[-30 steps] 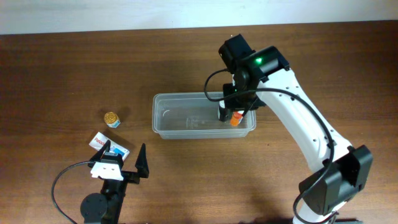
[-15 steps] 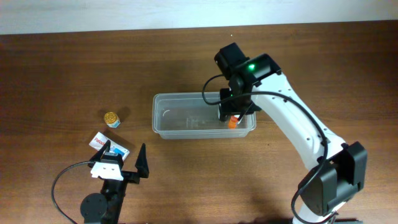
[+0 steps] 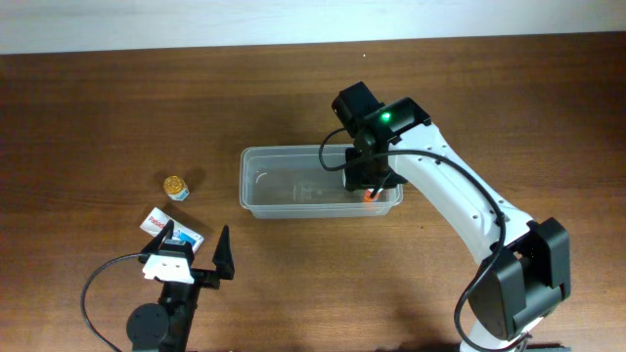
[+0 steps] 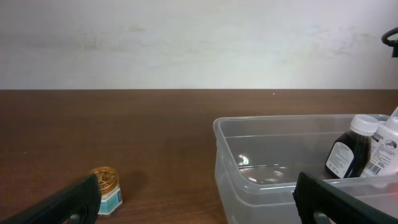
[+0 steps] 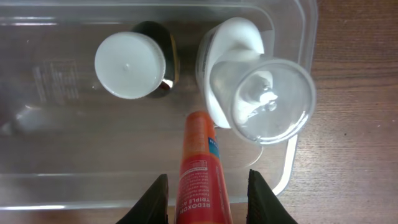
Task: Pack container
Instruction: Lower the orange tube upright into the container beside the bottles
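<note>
Container: clear tub (image 3: 246,182) sitting flat on the table near its middle, with the open side up.
Container long axis: runs left to right in the overhead view, parallel to the table's far edge, with one short end toward each side.
Container, left wrist view: its near left corner and long wall (image 4: 267,158) show, and the long axis runs off to the right of the frame.
Container, right wrist view: one rounded corner and the rim (image 5: 306,37) show at the upper right.
Contents: everything inside is at the right-hand end, and the left part of the floor is bare.
Dark bottle: (image 5: 132,64) stands upright with a white cap, just beside the white bottle; it is also seen through the wall (image 4: 347,155).
White bottle: (image 5: 233,74) stands upright in the corner under a clear cap (image 4: 384,146).
Orange tube: (image 5: 200,165) points lengthwise from the fingers down toward the gap between the two bottles. Whether its far end touches the floor cannot be told.
Right gripper: (image 5: 207,202) is clenched on the orange tube, a finger on each side, and sits above the container's right end (image 3: 367,182).
Left gripper: (image 3: 193,250) has its jaws spread wide and empty. It is raised above the table's near left, well apart from the container (image 4: 199,211).
Packet: blue, white and red, it lies flat (image 3: 178,228) just beside the left gripper's outer finger.
Small jar: has a gold lid (image 3: 175,186) and stands alone left of the container (image 4: 106,186).
Table: dark wood (image 3: 98,98).
</note>
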{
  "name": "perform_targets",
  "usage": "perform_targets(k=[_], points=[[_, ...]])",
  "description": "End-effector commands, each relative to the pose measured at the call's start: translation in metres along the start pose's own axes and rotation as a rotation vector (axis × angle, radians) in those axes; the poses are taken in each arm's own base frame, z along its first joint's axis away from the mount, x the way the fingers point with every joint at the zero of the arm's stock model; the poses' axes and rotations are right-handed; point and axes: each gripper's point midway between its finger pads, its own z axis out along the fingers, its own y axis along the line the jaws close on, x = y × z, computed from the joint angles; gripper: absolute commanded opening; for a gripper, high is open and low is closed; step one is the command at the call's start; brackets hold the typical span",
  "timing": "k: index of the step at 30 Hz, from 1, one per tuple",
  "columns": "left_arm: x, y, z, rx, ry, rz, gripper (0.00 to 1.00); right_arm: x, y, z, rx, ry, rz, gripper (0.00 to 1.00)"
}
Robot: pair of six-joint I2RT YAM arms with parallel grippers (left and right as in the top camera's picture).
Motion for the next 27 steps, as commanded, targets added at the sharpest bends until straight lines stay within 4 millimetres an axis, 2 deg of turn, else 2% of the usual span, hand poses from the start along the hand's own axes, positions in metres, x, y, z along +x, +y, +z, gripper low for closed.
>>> perform_targets(k=[1,18,24,27], points=[[0.000,0.003,0.000,-0.012,-0.002,-0.002,0.99,-0.001,-0.002,-0.001,0.022,-0.021,0.037,0.25],[0.000,0.003,0.000,-0.012,-0.002,-0.002,0.99,0.008,-0.002,0.022,0.025,0.010,0.035,0.25],[0.001,0.003,0.000,-0.012,-0.002,-0.003,0.99,0.006,-0.001,0.023,0.022,0.003,0.036,0.25],[0.000,0.003,0.000,-0.012,-0.002,-0.002,0.99,0.006,-0.001,0.023,0.022,0.003,0.036,0.31]])
